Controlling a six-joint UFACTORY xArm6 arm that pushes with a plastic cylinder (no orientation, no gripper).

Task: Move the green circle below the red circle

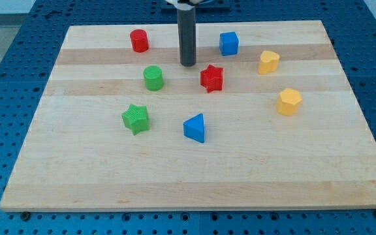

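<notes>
— Checking tip (187, 64): where's the green circle (153, 78) from it?
— Toward the view's left and slightly lower, near, not touching. No jaws on this rig, just a bare rod, nothing held.
— And the red circle (139, 40)?
— Up-left on the counter (344, 170). Green sits lower, a bit right; likely needs a leftward nudge.
</notes>
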